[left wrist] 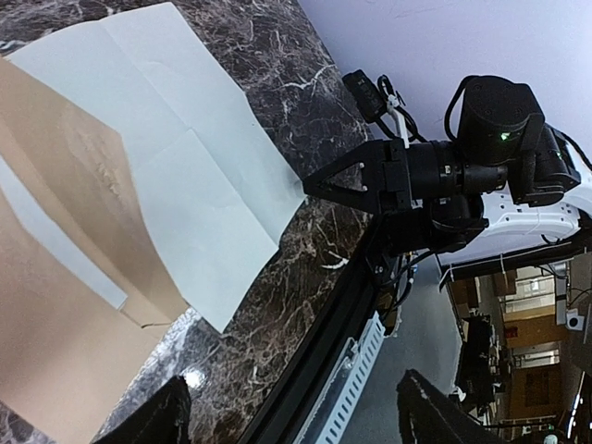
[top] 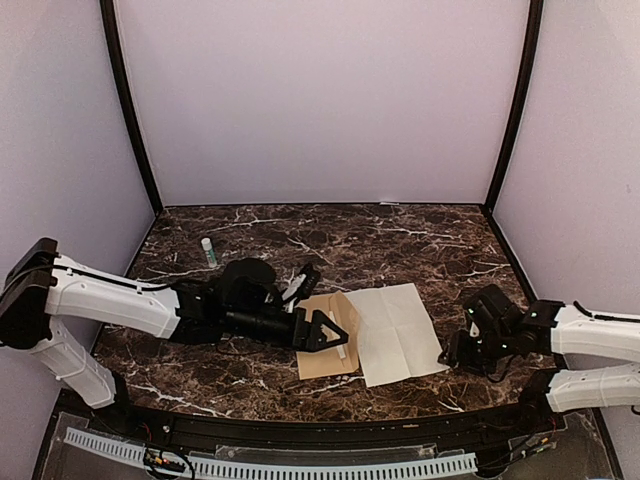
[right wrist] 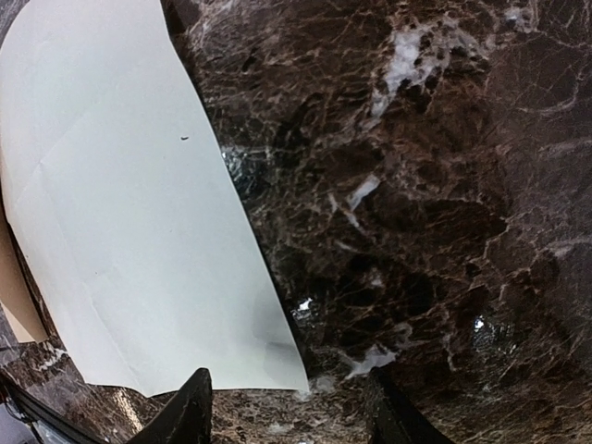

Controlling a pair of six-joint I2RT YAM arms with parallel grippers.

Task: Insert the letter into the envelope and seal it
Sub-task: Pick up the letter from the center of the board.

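letter [top: 400, 332] lies unfolded, plain side up, right of centre on the marble table [top: 400, 235]. right gripper [top: 447, 354]: jaws partly open, empty, low beside the letter's near right corner, with the sheet to its left. left gripper [top: 335, 331]: jaws wide, empty, over the envelope [top: 318, 362], which meets the letter's left edge. judgement: right arm nearer the free corner; long axis roughly near-to-far.

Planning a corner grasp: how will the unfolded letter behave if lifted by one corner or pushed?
The letter is a thin, creased sheet lying flat, so it would probably droop and fold along its creases when lifted. It looks light, and the marble table seems smooth, so a push would likely slide it.
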